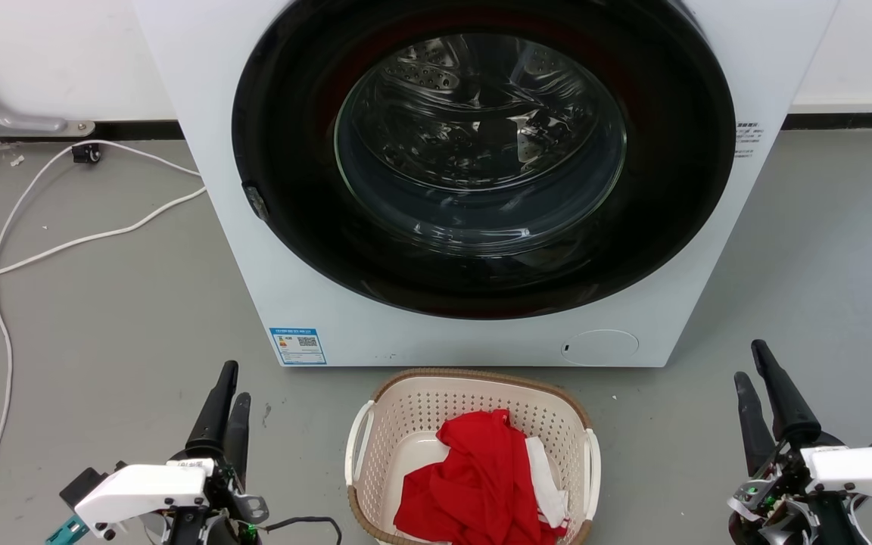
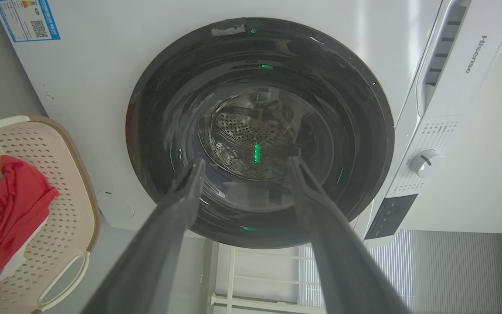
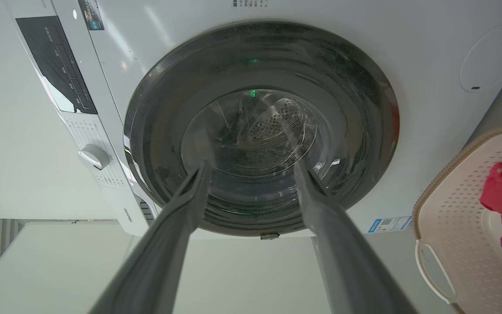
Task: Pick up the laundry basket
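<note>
The laundry basket [image 1: 415,409] stands on the grey floor just in front of the washing machine, cream with perforated walls, a brown rim and white side handles. A red garment [image 1: 481,477] and a bit of white cloth [image 1: 549,484] lie inside it. My left gripper [image 1: 235,386] is off to the basket's left, open and holding nothing, well apart from it. My right gripper [image 1: 750,362] is off to its right, also open and holding nothing. The basket [image 2: 66,174] sits left of the left gripper [image 2: 246,162] in that wrist view, and the basket [image 3: 456,205] sits right of the right gripper [image 3: 252,165].
A white front-loading washing machine [image 1: 315,303] with its round dark glass door [image 1: 481,151] shut rises right behind the basket. White cables [image 1: 65,242] trail across the floor at the left. A wall runs behind the machine.
</note>
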### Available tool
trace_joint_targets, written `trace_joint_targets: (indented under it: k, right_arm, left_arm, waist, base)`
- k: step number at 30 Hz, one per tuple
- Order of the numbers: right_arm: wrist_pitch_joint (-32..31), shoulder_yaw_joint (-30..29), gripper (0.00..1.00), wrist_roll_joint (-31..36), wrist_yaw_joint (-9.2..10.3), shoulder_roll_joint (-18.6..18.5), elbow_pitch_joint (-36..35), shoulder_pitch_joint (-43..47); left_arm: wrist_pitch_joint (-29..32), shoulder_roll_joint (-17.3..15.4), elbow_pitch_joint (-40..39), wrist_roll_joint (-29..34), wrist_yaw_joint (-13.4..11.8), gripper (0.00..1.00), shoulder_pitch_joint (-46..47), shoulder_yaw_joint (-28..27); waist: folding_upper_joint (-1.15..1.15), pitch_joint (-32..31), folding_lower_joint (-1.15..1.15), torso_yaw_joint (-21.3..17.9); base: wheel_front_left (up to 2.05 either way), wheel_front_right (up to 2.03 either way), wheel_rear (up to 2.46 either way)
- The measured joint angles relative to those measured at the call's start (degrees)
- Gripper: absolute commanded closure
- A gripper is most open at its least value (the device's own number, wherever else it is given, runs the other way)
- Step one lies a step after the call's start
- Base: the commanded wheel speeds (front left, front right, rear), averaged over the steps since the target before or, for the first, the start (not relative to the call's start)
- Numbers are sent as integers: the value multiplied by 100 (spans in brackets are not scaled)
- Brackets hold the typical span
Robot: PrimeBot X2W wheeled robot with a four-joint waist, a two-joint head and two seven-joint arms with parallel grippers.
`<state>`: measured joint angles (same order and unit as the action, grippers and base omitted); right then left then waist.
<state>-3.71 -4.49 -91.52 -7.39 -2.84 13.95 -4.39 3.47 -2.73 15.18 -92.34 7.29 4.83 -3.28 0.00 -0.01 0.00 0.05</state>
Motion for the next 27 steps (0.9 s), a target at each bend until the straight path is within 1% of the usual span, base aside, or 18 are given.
trace_joint_targets:
  k: [7,14,20,27]
  right_arm:
    - [196,100,0,276,0,-32,-51,9]
    - [375,119,0,631,0,-35,-207,28]
    - [498,124,0,1545,0,-65,-194,31]
    - [638,89,0,2884,0,-52,-172,29]
  left_arm:
    - [-174,-1,-98,290,1,0,24,145]
    - [-350,0,-187,1063,1,0,63,320]
    - [-477,-1,-282,1822,1,0,106,415]
    - [-625,-2,-357,2722,-10,0,109,476]
  waist:
    - [0,-14,0,6]
    - [0,-28,0,10]
    - [0,-39,0,16]
    - [0,-47,0,20]
  base:
    - [0,0,0]
    - [0,0,0]
    - [0,0,0]
    - [0,0,0]
